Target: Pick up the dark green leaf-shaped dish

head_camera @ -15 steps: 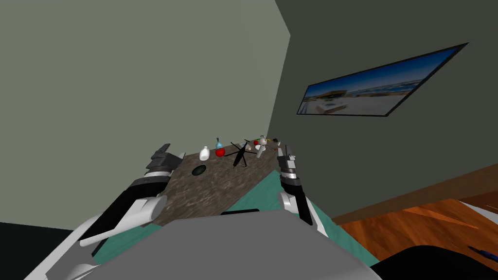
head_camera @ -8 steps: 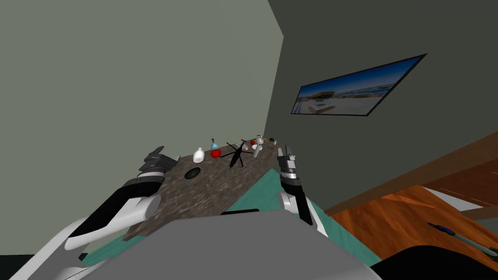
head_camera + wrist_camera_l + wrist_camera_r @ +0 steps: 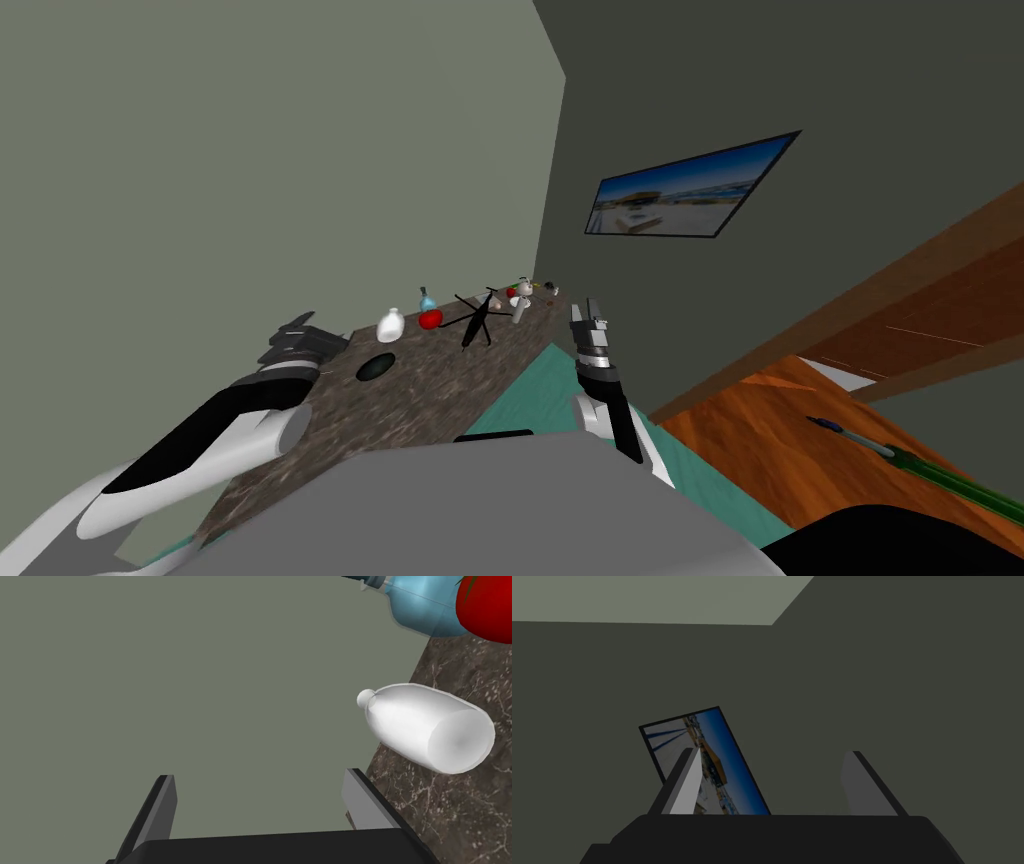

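**On the worktop: dish free, both grippers empty**

In head view the dark green dish [image 3: 375, 367] lay flat on the marbled brown worktop [image 3: 440, 400]. It was just beside the L gripper [image 3: 300, 338] and nearer me than the white bottle [image 3: 390, 325]. L wrist view gave that bottle close up, w/ a blue bottle [image 3: 415, 611] and a red fruit [image 3: 487, 606] beyond it. The L gripper's fingers were wide apart, nothing btwn them. The R gripper [image 3: 588, 315] hung beside the worktop's right edge, fingers spread, holding nothing.

Grey-green walls [image 3: 250, 150] meet behind a dark mottled stone counter [image 3: 420, 400], wooden floor [image 3: 800, 450] right.
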